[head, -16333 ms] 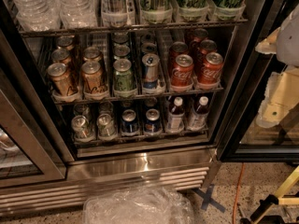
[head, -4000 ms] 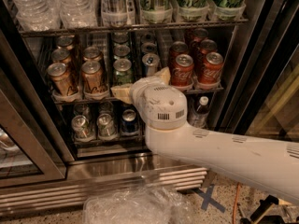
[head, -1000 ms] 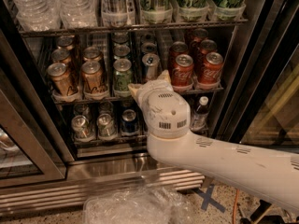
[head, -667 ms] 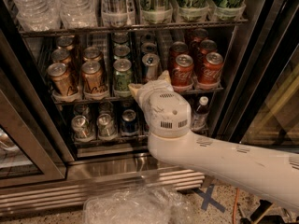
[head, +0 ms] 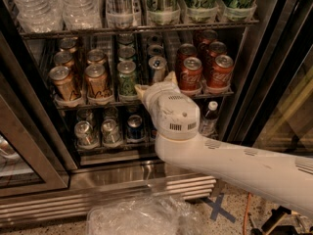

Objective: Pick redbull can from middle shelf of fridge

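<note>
The redbull can (head: 157, 65), slim silver-and-blue with a silver lid, stands at the front of its lane on the middle shelf (head: 98, 103) of the fridge (head: 122, 187). My gripper (head: 155, 82) is right in front of the can's lower body, at shelf level. One fingertip shows to the can's left and one to its right, so the fingers are spread with the can between them. The can's lower half is hidden behind the gripper. My white arm (head: 234, 168) reaches in from the lower right.
A green can (head: 126, 77) stands just left of the redbull lane, gold cans (head: 63, 82) further left, red cola cans (head: 190, 72) right. Water bottles (head: 49, 4) and tall cans fill the rack above; small cans (head: 107, 131) and a bottle (head: 209, 116) below. A plastic bag (head: 142, 214) lies on the floor.
The arm came into view and the gripper moved down and across to the redbull can. Over the last second it has hardly moved.
</note>
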Action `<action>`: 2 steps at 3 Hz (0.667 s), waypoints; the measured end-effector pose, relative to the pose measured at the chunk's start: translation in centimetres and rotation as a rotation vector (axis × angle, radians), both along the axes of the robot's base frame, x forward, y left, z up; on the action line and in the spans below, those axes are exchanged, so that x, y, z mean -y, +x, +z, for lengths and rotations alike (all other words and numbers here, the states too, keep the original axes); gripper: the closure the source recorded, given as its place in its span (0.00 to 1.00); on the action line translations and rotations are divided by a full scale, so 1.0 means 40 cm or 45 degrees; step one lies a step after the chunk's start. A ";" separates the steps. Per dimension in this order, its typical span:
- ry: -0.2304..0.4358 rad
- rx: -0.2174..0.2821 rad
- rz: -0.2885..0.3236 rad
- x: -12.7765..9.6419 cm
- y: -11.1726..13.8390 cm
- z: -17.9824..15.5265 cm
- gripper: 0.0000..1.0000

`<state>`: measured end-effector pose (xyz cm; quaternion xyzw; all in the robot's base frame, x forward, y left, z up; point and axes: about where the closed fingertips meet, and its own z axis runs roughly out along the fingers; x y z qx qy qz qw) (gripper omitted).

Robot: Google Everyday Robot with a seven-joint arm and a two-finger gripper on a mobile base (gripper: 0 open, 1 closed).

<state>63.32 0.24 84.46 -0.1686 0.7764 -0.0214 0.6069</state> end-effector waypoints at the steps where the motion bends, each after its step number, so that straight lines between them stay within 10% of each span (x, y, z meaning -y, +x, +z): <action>1: 0.004 0.026 0.002 -0.002 0.022 0.010 0.27; 2: 0.004 0.041 -0.003 0.001 0.036 0.011 0.27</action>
